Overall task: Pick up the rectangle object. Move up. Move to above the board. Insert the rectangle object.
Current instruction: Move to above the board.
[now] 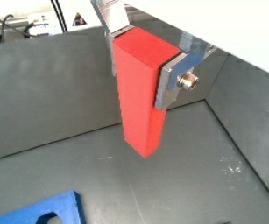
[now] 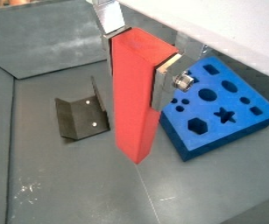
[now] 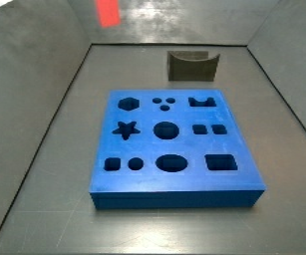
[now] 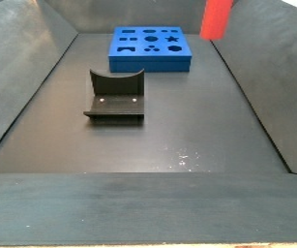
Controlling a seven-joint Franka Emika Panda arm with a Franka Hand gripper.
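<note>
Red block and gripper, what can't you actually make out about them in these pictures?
- Gripper: out of frame in both side views; the wrist views' edge cuts off the finger tops.
- Rectangle object: cut off by the frame edge in both side views, so its top is unseen.
- Board: only a corner shows in this wrist view.
- Fixture: the block hides no edge.

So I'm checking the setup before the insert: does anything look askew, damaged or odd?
Nothing stands out. The hand grips the tall red-orange rectangular block squarely, lifted off the grey floor. The flat blue board with dark cut-outs lies flat, and the dark L-shaped fixture stands apart from it.
</note>
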